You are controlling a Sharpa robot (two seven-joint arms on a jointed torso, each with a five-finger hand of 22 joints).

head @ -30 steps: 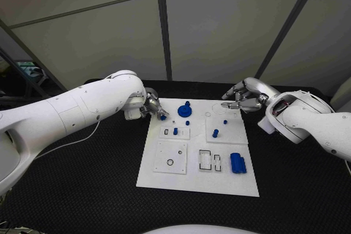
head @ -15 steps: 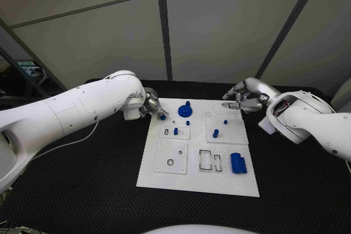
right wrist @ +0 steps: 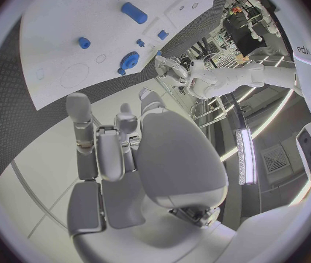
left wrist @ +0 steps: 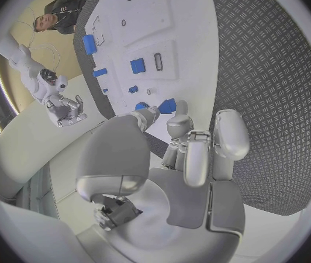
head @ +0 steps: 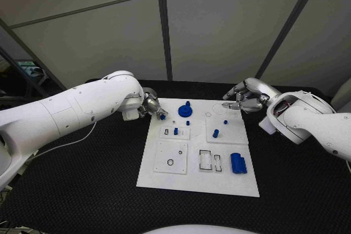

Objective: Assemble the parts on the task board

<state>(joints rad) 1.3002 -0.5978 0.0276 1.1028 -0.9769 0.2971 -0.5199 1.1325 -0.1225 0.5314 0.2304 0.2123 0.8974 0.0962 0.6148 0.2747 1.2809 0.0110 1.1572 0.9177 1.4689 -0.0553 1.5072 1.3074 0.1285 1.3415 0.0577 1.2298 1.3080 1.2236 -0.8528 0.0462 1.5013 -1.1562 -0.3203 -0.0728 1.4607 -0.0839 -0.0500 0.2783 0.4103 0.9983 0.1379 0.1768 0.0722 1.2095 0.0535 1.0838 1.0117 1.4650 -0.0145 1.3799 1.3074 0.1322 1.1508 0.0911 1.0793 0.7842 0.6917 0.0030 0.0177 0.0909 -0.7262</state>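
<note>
Two hands are sitting at the far end of the board point(head: 197, 186), one at each far corner. Left hand point(head: 150, 105) is hovering at the board's far left corner, its fingers point(left wrist: 172, 127) pinching a small blue part point(head: 162, 117); left wrist view shows that part point(left wrist: 167, 106) sitting right at the fingertips, over the board edge. Right hand point(head: 245, 98) is hanging over the far right corner, fingers point(right wrist: 79, 108) curled in loosely, gripping nothing that I can see. Round blue gear point(head: 185, 111) is standing on the board's far middle, between the hands. Closer in, a small blue peg is standing in the left raised block, and a taller peg point(head: 216, 134) is standing on the right raised block. Blue cylinder point(head: 238, 163) is lying near the right edge, beside the rectangular slots. Board is lying flat on the black tabletop point(head: 88, 183).
</note>
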